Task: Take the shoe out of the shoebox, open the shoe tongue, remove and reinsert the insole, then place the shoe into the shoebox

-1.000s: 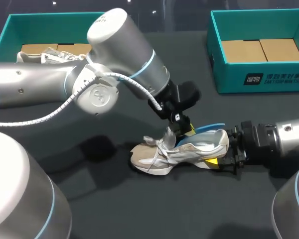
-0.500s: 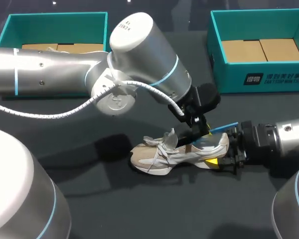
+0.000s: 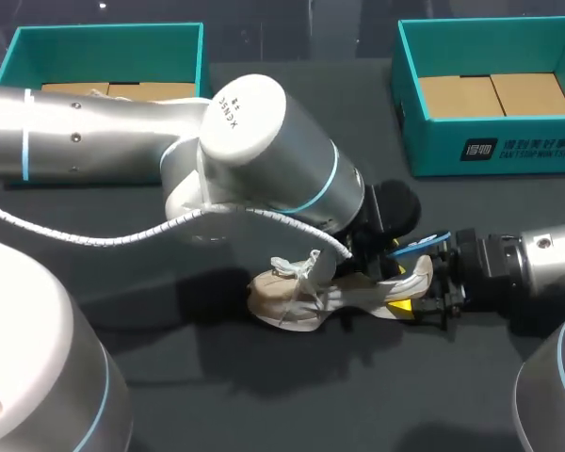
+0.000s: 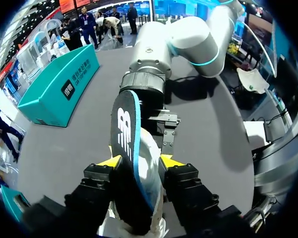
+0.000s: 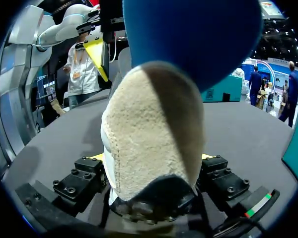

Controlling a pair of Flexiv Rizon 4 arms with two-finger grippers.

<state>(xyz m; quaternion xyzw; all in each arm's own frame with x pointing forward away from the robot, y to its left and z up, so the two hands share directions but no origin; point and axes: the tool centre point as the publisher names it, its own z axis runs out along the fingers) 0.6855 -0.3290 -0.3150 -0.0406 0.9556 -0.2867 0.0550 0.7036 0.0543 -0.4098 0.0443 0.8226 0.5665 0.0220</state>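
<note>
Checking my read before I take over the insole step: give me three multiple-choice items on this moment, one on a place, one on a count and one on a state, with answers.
1. Where is the shoe?
A. on the table
B. inside the right-hand box
C. lifted high above both boxes

2. How many teal shoeboxes are on the table?
A. one
B. two
C. three

3. What are the left arm's jaws doing?
A. open and empty
B. shut on the insole
C. shut on a lace

Answers:
1 A: it lies on the dark tabletop, with its heel in the right arm's jaws.
2 B: one stands at the far left and one at the far right.
3 B: in the left wrist view both yellow tips press the insole's sides.
</note>
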